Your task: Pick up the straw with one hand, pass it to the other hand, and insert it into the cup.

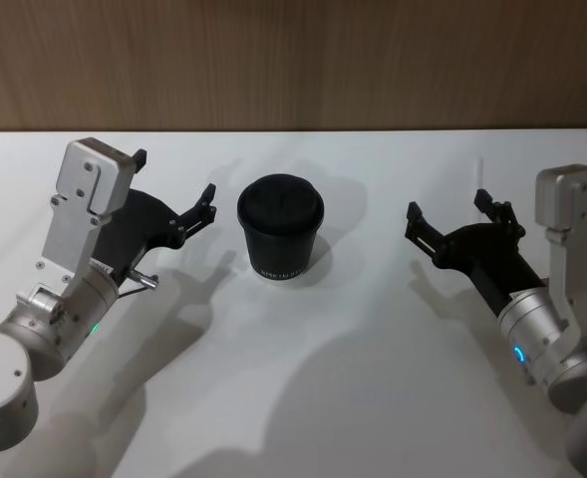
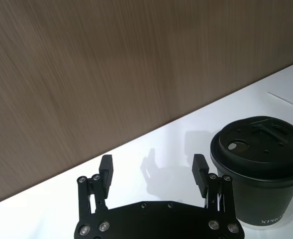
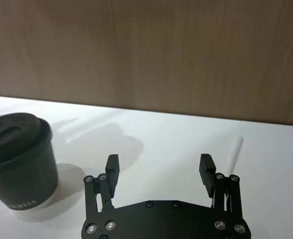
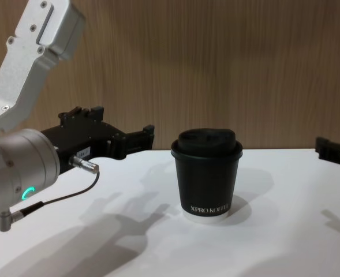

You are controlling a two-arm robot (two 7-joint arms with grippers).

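Observation:
The black lidded cup (image 1: pixel 280 227) stands upright at the table's middle, its white lettering facing me in the chest view (image 4: pixel 207 173). The white straw (image 3: pixel 236 151) lies flat on the white table, right of the cup and just beyond my right gripper's fingertips. My right gripper (image 1: pixel 447 207) hovers open to the cup's right, nothing between its fingers (image 3: pixel 159 163). On the cup's left my left gripper (image 1: pixel 173 176) hangs open and empty, with the cup (image 2: pixel 258 164) close beside one finger. Its wrist ring glows green.
The white table (image 1: pixel 333 378) runs back to a wooden wall (image 1: pixel 293 60). A thin black cable (image 4: pixel 60 199) loops under my left wrist. Bare table surface lies in front of the cup and between the two arms.

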